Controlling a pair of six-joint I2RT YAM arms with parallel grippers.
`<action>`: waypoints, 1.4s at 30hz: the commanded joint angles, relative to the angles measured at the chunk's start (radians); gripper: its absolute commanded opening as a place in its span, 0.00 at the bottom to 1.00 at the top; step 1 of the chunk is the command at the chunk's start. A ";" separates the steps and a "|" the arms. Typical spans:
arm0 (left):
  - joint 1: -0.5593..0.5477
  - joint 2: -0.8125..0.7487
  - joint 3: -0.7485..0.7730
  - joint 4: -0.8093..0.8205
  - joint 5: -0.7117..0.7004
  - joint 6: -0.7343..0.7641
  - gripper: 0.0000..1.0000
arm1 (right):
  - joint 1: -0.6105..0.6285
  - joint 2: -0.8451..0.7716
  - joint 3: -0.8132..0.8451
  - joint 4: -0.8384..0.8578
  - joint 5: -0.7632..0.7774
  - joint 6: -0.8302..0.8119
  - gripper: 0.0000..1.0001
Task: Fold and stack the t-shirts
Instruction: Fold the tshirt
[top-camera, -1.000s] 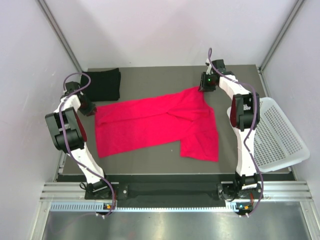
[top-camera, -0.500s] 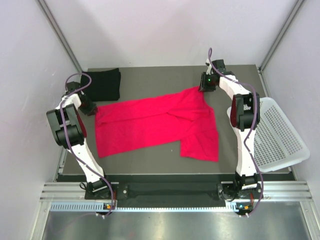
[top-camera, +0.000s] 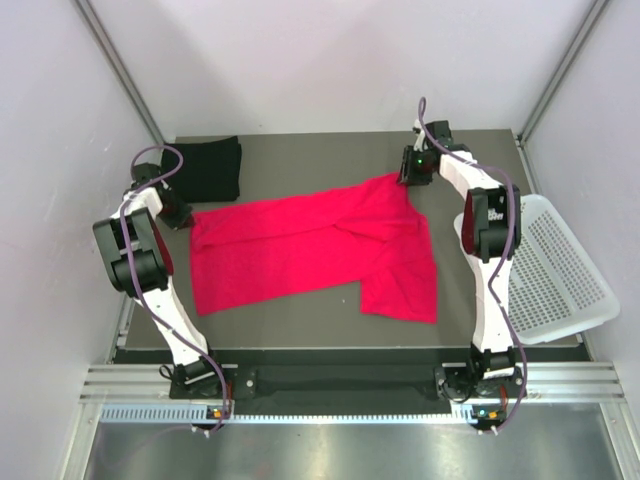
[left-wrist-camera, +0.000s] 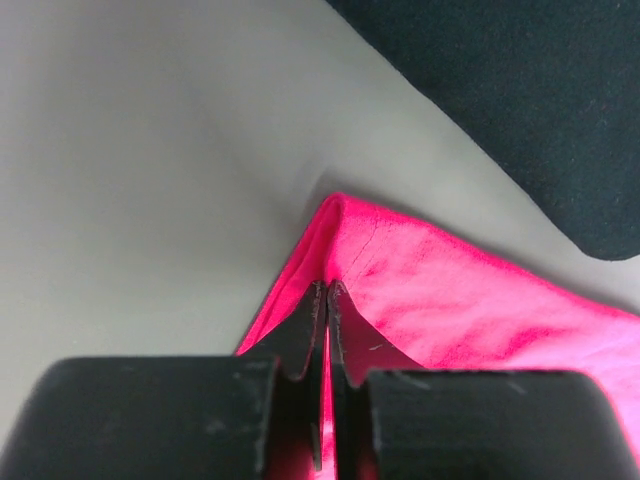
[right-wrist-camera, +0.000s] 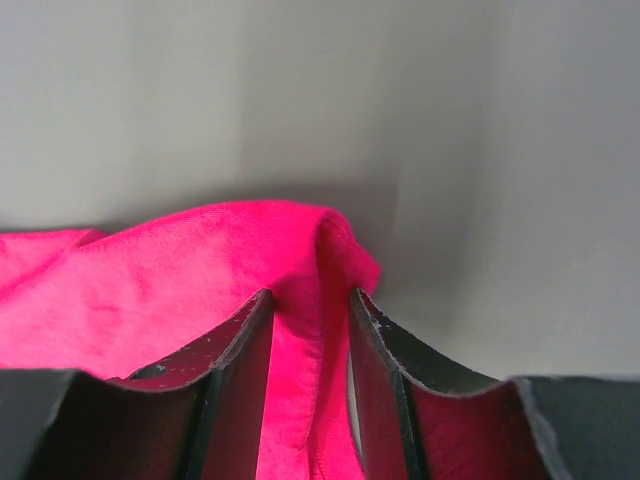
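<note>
Red shirt (top-camera: 310, 250) lies spread flat, trailing back toward the bases from both grippers. Up at its far corners, the left gripper (left-wrist-camera: 327, 300) is clamped tight on one, and the right gripper (right-wrist-camera: 310, 300) has its jaws slightly apart with a fold of the other loose between them, not gripped yet. Once it is, I'd raise both together, level, cloth taut, then bring them nearward for an even fold. The black shirt (top-camera: 208, 168) sits folded just beyond the left gripper

one red-pink t-shirt (top-camera: 300, 250), one black t-shirt (top-camera: 212, 168), one white basket (top-camera: 565, 280), two arms (top-camera: 135, 255) (top-camera: 488, 230).
</note>
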 joint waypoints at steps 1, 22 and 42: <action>0.008 -0.008 0.025 0.031 -0.016 0.001 0.00 | -0.022 -0.085 -0.002 0.015 -0.008 0.006 0.37; 0.010 0.000 0.062 0.005 -0.033 0.020 0.00 | -0.016 -0.062 0.014 0.078 -0.082 0.052 0.20; 0.031 0.053 0.094 0.044 -0.079 -0.003 0.00 | -0.060 -0.056 0.044 0.188 0.052 0.112 0.00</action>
